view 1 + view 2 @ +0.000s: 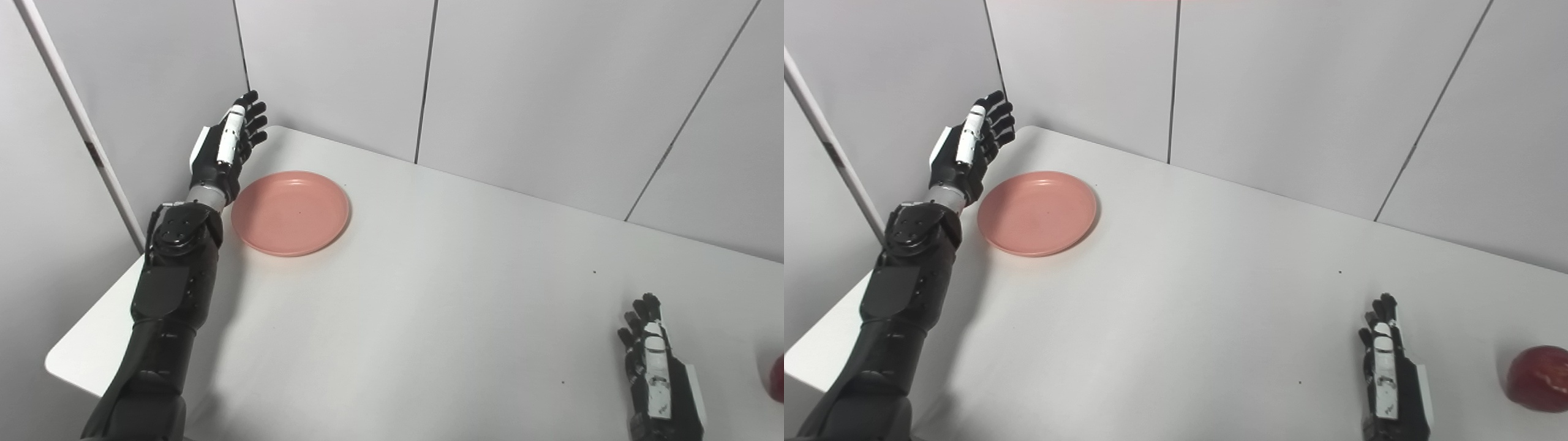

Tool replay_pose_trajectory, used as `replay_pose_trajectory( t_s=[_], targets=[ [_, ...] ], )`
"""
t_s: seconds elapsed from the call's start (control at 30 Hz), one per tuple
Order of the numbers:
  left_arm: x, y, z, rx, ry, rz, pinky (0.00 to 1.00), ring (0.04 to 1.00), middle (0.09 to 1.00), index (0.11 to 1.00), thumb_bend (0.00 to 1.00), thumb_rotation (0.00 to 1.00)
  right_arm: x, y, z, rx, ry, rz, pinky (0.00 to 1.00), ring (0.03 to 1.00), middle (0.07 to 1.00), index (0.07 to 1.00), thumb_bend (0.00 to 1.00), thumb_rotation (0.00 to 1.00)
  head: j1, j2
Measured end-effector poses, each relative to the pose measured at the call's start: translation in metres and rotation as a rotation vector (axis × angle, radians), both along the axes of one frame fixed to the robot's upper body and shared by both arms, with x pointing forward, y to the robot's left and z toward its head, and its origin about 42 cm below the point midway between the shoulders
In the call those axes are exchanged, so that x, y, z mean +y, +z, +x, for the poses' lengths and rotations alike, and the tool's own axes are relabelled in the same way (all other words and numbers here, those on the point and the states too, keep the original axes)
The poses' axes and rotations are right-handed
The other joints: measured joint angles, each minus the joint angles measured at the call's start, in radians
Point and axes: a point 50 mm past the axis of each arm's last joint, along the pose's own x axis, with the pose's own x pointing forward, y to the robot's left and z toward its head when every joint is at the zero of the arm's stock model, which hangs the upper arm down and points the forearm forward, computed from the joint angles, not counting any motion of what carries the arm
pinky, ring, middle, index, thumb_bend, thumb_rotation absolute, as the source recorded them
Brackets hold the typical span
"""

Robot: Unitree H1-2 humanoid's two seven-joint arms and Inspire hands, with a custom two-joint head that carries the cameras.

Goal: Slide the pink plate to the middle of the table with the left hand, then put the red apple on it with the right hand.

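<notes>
Down at the bottom, closest to us, the right hand (pixel 1387 383) rests low over the white table (pixel 1213 318). Its fingers point away and lie close together, a little bent, and they hold nothing. It looks like it is just waiting for its turn.

Right beside it, out toward the right edge, sits the red apple (pixel 1538 378). The apple and the right hand are near each other but not touching. In the left eye view only a thin red bit of the apple shows at the picture's side. The apple is close by, so the right hand should not have to reach far when its turn comes.

Nothing else lies on the big bare middle of the table. That is where the plate should go, and nothing stands in its way. A few tiny dark specks show there, too small to tell what they are.

Farther back, near the far left corner, is the pink plate (pixel 290 212). It lies flat and has nothing on it. It has not been slid to the middle yet.

Just beside the plate's left rim stands the left hand (pixel 225 150), raised up, its fingers apart and gently curled, holding nothing. It may be touching the rim with its wrist, but I cannot tell. It seems placed to push the plate away from the corner. Behind it is the grey wall (pixel 520 79), very close, so there is little room on that side.
</notes>
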Motion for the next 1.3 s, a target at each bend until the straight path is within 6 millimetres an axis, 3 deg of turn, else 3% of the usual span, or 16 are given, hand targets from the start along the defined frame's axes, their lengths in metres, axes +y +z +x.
replay_pose_trajectory(
  t_s=[0.7,1.3],
  targets=[
    [0.024,0.0,-0.007,-0.002,0.063,-0.041,0.92,0.926,0.915,0.888,0.3,1.0,-0.002,0.002,-0.002,0.013,-0.007,-0.002,1.0,1.0,1.0,1.0,0.08,1.0,0.015,-0.006],
    [0.029,-0.009,-0.011,0.025,0.086,-0.046,0.9,0.9,0.89,0.862,0.3,1.0,-0.003,0.005,-0.003,0.025,-0.014,-0.004,1.0,1.0,1.0,1.0,0.08,1.0,0.026,-0.002]
  ],
)
